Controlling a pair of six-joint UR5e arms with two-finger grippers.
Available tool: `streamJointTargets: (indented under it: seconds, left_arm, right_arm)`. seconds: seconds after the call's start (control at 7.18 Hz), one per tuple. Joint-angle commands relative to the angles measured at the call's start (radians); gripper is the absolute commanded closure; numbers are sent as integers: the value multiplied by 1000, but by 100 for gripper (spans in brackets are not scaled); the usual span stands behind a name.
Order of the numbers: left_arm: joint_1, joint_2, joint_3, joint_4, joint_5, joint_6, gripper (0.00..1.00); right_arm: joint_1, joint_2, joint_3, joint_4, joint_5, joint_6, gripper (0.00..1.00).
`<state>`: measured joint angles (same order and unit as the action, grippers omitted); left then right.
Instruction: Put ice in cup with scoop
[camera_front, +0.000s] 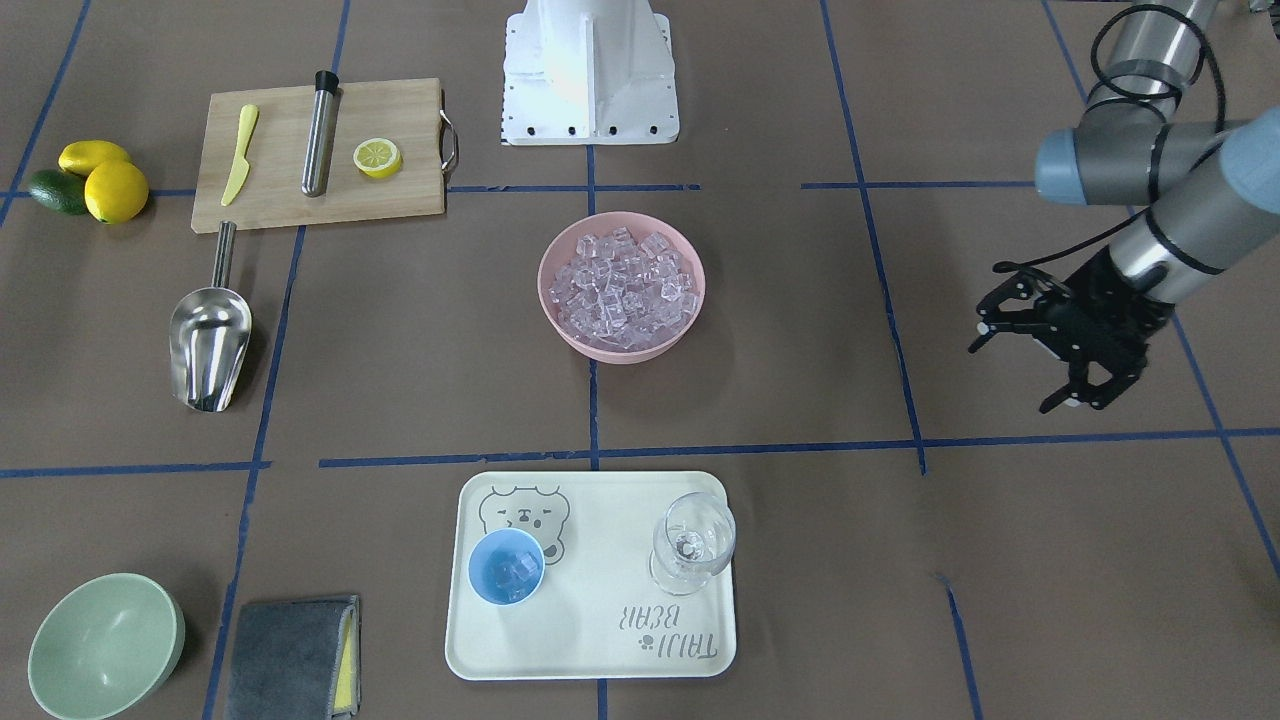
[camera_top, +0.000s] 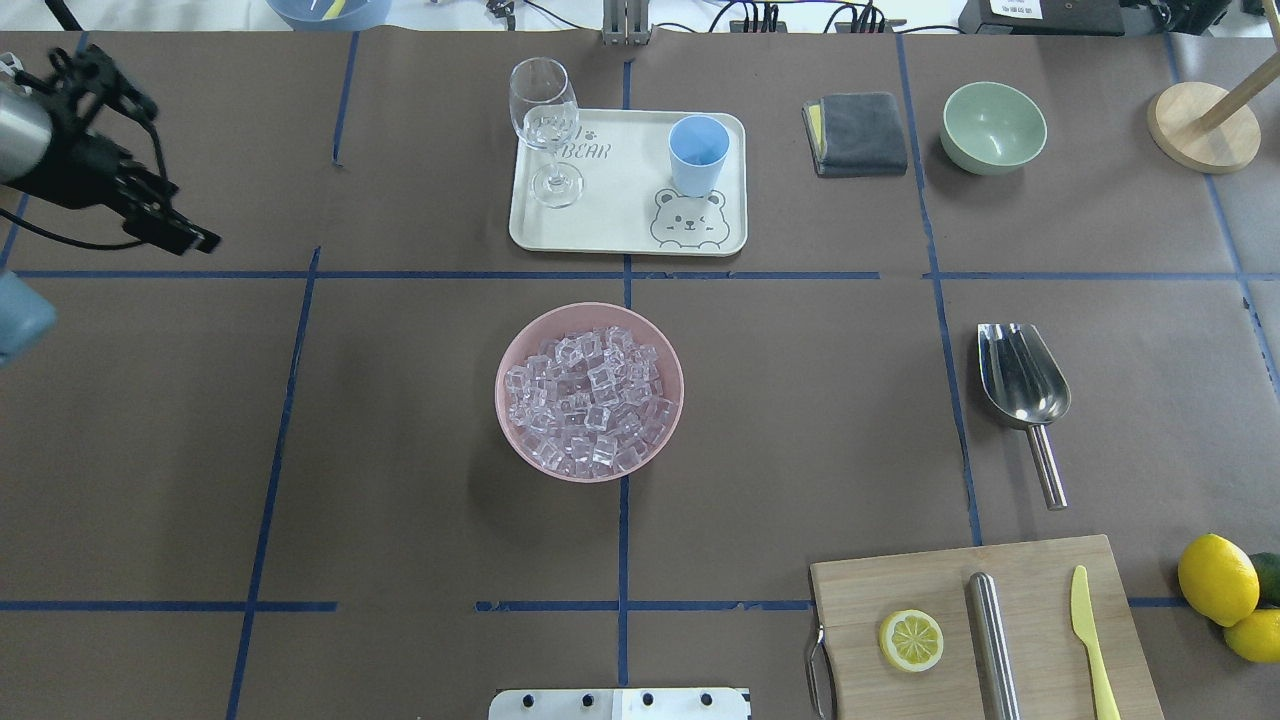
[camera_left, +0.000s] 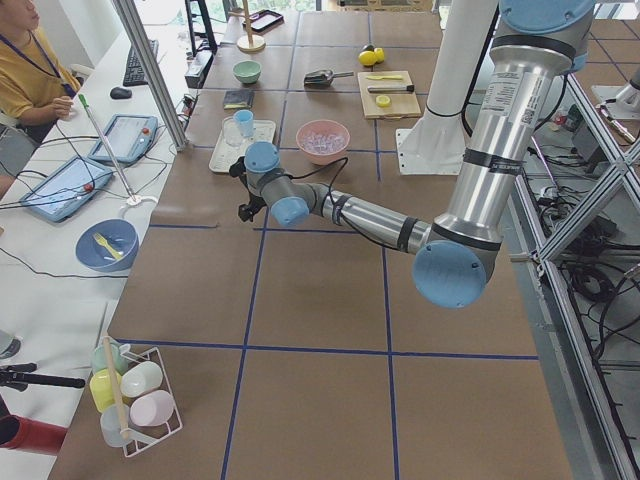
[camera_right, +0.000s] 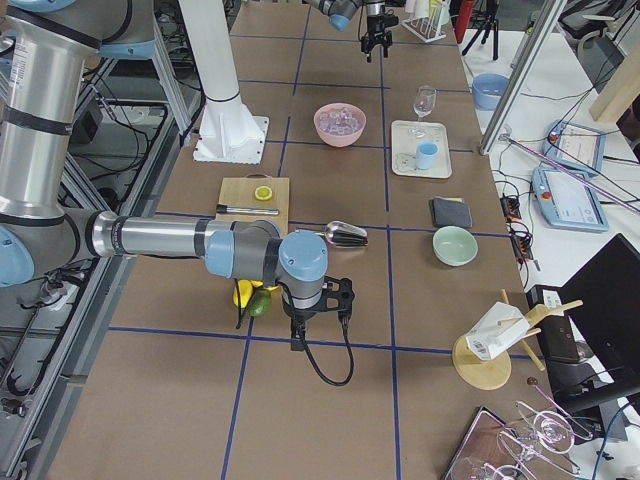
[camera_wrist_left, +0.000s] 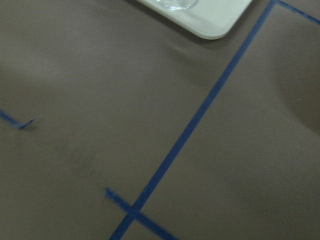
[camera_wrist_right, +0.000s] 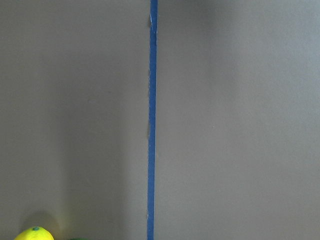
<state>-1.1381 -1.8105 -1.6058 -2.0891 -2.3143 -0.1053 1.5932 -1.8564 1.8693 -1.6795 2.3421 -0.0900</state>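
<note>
1. Seen from overhead, the ice (camera_top: 590, 395) fills a pink bowl (camera_top: 502, 405) at the table's centre, within reach of both arms.
2. The cup (camera_front: 506, 566) stands at 12 o'clock on a tray (camera_top: 610, 215) beside a goblet (camera_top: 543, 110). It already holds a few cubes.
3. The scoop (camera_top: 1022, 380) lies empty on the table at 3 o'clock. Its handle points to 6 o'clock, toward the robot, which probably suits a grasp by the right arm.
4. The left claw (camera_front: 1012, 375) hangs at 10 o'clock with its fingers apart, holding nothing and well clear of the tray.
5. The right claw (camera_right: 318, 315) hovers near the lemons. Its fingers are apart.
6. Judging by this, a pour looks finished.
</note>
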Motion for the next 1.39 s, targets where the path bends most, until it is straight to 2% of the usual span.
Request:
streamJointTargets:
  seconds: [0.0,0.28,0.42,0.7,1.25]
  left_arm:
    - [-206,75,7,165,-8,3,0]
    - [-317,89,12,344,1,4,0]
    - [-351,95,7,384,7,10,0]
    - [-457,260,12,386,-7,42,0]
    - [-457,273,-15,383,3,62,0]
  right_arm:
    - [11,22,-4,1,-3,-2,0]
    - [11,29,-4,1,-9,-5,0]
    - [13,26,-2,1,-9,-1,0]
    - [13,17,1,1,-9,-1,0]
    - [13,25,-2,1,-7,-7,0]
